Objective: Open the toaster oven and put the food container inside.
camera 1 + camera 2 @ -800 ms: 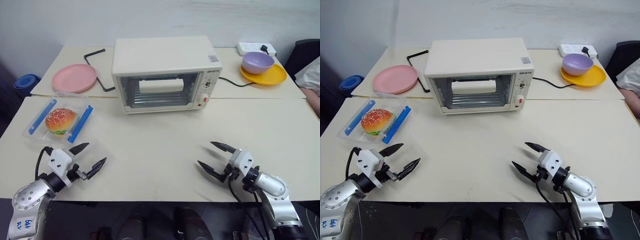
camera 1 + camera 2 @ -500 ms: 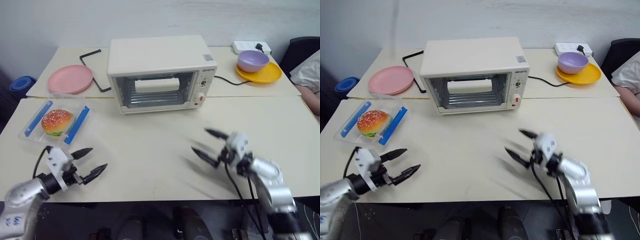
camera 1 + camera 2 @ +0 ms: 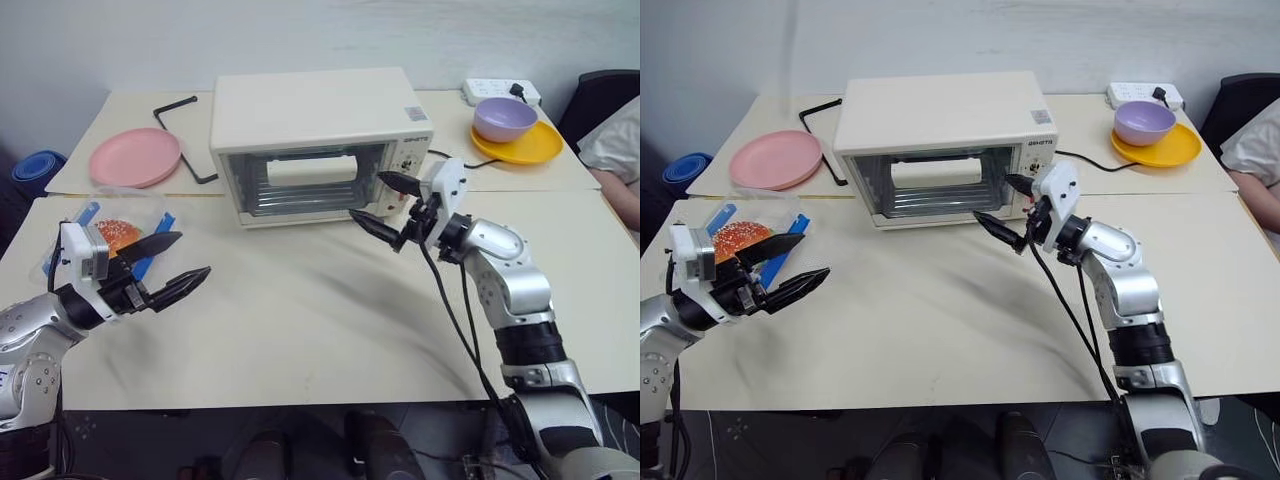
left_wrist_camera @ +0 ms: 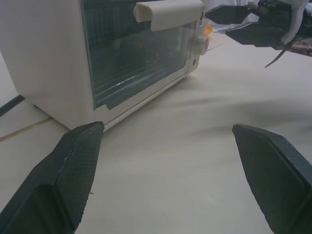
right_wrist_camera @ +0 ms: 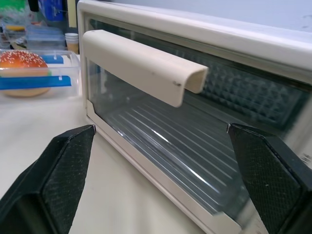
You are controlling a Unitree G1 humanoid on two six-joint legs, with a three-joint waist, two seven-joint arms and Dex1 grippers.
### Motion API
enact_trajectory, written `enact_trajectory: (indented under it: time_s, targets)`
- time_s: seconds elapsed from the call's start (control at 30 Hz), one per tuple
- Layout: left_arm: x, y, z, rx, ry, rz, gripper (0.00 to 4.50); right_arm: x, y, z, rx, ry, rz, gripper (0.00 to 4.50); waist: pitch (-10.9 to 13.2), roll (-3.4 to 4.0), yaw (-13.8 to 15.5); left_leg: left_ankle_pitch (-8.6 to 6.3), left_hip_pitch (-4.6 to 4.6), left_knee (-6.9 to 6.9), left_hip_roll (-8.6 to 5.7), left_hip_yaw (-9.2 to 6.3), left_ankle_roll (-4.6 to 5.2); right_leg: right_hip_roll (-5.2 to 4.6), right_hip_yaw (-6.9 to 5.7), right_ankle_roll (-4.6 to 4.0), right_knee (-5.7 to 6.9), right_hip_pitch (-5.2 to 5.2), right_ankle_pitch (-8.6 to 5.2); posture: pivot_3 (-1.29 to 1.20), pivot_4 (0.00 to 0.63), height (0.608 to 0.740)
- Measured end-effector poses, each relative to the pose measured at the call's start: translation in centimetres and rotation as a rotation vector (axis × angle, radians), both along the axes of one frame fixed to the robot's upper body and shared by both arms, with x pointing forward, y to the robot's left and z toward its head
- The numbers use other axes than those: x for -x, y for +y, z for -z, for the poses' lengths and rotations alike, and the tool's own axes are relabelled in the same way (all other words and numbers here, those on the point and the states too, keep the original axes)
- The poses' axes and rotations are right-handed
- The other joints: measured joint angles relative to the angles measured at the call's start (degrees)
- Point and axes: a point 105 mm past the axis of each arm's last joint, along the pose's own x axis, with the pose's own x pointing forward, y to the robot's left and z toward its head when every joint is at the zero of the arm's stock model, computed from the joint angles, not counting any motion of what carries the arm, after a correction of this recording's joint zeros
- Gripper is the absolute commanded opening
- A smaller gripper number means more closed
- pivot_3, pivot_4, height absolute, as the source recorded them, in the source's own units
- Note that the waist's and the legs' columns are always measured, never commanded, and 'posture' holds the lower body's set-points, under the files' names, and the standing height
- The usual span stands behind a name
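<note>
Cream tables [image 3: 300, 320], pale wall, closed toaster oven [image 3: 315, 120], both grippers [image 3: 385, 205] [image 3: 165, 270] spread, seemingly empty.

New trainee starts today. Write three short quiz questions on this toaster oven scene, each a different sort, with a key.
1. True or false: the toaster oven door is already open.
2. Which gripper is nearest the door handle? A. the left gripper B. the right gripper
3. Fill in: the food container, with its toy hamburger, lies on the table just behind the ____ gripper.

Key
1. False: the glass door is shut, its handle up at the top.
2. B: it is open, in front of the oven's right side and pointing at the door.
3. Left: that gripper is also open and holds nothing.
</note>
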Motion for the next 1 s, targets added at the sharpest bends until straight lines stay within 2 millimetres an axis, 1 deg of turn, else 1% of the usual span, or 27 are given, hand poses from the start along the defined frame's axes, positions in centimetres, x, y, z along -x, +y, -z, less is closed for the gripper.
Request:
enact_trajectory:
  time_s: [0.07, 0.2, 0.27, 0.33, 0.43, 0.53, 0.6, 0.63, 0.67, 0.73, 0.8, 0.83, 0.87, 0.9, 0.97, 1.0]
  targets:
    - [0.0, -0.3, 0.5, 0.013, 0.014, 0.000, 4.49, 0.0, 1.0, -0.4, -0.011, -0.012, -0.028, 4.50, 0.0, 0.00, 0.1, 0.00, -0.01, 0.02, 0.00, 0.00, 0.00, -0.01, 0.00, 0.00, 0.01, 0.00, 0.00, 0.00, 0.150, 0.740]
    - [-0.1, -0.4, 0.9, 0.023, 0.025, -0.018, 4.49, 0.3, 2.0, -0.8, -0.012, -0.034, -0.065, 4.50, 0.0, 0.01, 0.1, 0.00, -0.02, 0.03, 0.00, -0.02, 0.00, -0.02, 0.00, 0.00, -0.01, 0.01, 0.00, 0.00, 0.150, 0.740]
    - [-0.2, -0.3, 1.0, 0.030, 0.031, -0.033, 4.49, 0.6, 2.1, -0.3, -0.002, -0.028, -0.084, 4.50, 0.0, 0.01, 0.2, 0.00, -0.02, 0.01, -0.01, -0.03, 0.00, -0.03, -0.01, 0.00, -0.01, 0.01, 0.00, 0.00, 0.150, 0.740]
    - [-0.4, -0.2, 1.1, 0.044, 0.044, -0.050, 4.49, 1.5, 1.8, 0.8, 0.024, -0.025, -0.108, 4.50, 0.0, 0.00, 0.3, 0.00, -0.03, -0.03, -0.01, -0.04, 0.00, -0.02, -0.02, 0.00, 0.00, 0.02, 0.00, 0.00, 0.150, 0.740]
    - [-0.8, 0.1, 0.7, 0.070, 0.044, -0.069, 3.90, 2.7, 1.4, 2.7, 0.091, -0.008, -0.135, 4.50, 0.0, 0.00, 0.3, 0.00, -0.05, -0.01, -0.01, -0.03, 0.01, -0.03, -0.02, 0.02, -0.02, 0.02, 0.01, 0.00, 0.150, 0.740]
    - [-1.5, 0.5, -0.3, 0.106, 0.029, -0.084, 2.96, 3.8, 0.7, 5.0, 0.176, 0.013, -0.146, 4.50, 0.0, 0.00, 0.3, 0.00, -0.03, 0.04, -0.03, -0.03, 0.01, -0.02, -0.03, 0.02, -0.03, 0.04, 0.01, 0.00, 0.150, 0.740]
    - [-2.6, 0.8, -1.1, 0.136, 0.017, -0.103, 2.34, 4.2, 0.4, 6.4, 0.207, 0.033, -0.144, 4.50, 0.0, -0.01, 0.3, 0.02, 0.00, 0.08, -0.03, -0.03, -0.02, 0.01, -0.04, 0.02, 0.05, 0.04, 0.01, 0.00, 0.150, 0.740]
    - [-3.4, 0.7, -1.9, 0.153, -0.005, -0.108, 1.94, 4.4, 0.5, 6.8, 0.216, 0.034, -0.148, 4.50, 0.0, -0.03, 0.3, 0.04, -0.01, 0.14, -0.03, -0.05, -0.05, 0.03, -0.06, 0.02, 0.12, 0.04, 0.01, 0.00, 0.150, 0.740]
    - [-4.3, 0.2, -2.7, 0.167, -0.024, -0.100, 1.68, 4.5, 0.5, 6.9, 0.217, 0.033, -0.148, 4.50, 0.0, -0.03, 0.4, 0.06, 0.02, 0.18, -0.05, -0.05, -0.07, 0.02, -0.07, 0.02, 0.17, 0.06, 0.01, 0.00, 0.150, 0.740]
    - [-6.3, -1.5, -4.0, 0.182, -0.060, -0.061, 1.07, 4.3, 0.8, 6.8, 0.216, 0.016, -0.147, 4.50, 0.0, -0.03, 0.5, 0.07, 0.01, 0.30, -0.07, -0.09, -0.09, 0.06, -0.12, 0.06, 0.19, 0.13, 0.04, 0.00, 0.150, 0.740]
    - [-7.4, -2.8, -4.3, 0.174, -0.069, -0.027, 0.45, 4.3, 1.0, 6.5, 0.217, -0.005, -0.148, 4.50, 0.0, -0.03, 0.5, 0.06, 0.01, 0.31, -0.09, -0.03, -0.09, 0.07, -0.07, 0.10, 0.20, 0.12, 0.06, 0.00, 0.150, 0.740]
    - [-7.7, -3.1, -4.1, 0.168, -0.064, -0.020, 0.16, 4.2, 0.9, 6.5, 0.219, -0.009, -0.147, 4.50, 0.0, -0.03, 0.2, 0.08, -0.01, 0.31, -0.05, 0.01, -0.11, 0.12, -0.05, 0.13, 0.25, 0.12, 0.07, 0.00, 0.150, 0.740]
    - [-8.0, -3.3, -3.8, 0.168, -0.052, -0.011, 0.04, 4.2, 0.8, 6.6, 0.221, -0.004, -0.143, 4.50, 0.0, -0.03, 0.1, 0.11, -0.02, 0.31, 0.00, 0.13, -0.20, 0.20, 0.01, 0.13, 0.26, 0.08, 0.07, 0.00, 0.150, 0.740]
    - [-8.1, -3.6, -3.6, 0.169, -0.042, 0.003, 0.04, 4.1, 0.8, 6.7, 0.222, 0.000, -0.140, 4.50, 0.0, -0.03, -0.1, 0.11, -0.05, 0.30, 0.04, 0.20, -0.23, 0.26, 0.04, 0.14, 0.24, 0.03, 0.08, 0.00, 0.150, 0.740]
    - [-7.6, -3.7, -3.3, 0.161, -0.036, 0.043, 0.04, 4.0, 0.7, 6.7, 0.216, 0.003, -0.131, 4.50, 0.0, -0.03, -0.3, 0.08, -0.17, 0.30, 0.14, 0.25, -0.34, 0.36, 0.23, 0.14, 0.20, -0.13, 0.08, 0.00, 0.150, 0.740]
    - [-7.1, -3.5, -3.0, 0.148, -0.031, 0.062, 0.04, 3.9, 0.6, 6.6, 0.207, 0.005, -0.121, 4.50, 0.0, -0.03, -0.4, 0.05, -0.17, 0.30, 0.21, 0.33, -0.38, 0.42, 0.31, 0.13, 0.19, -0.18, 0.07, 0.00, 0.150, 0.740]
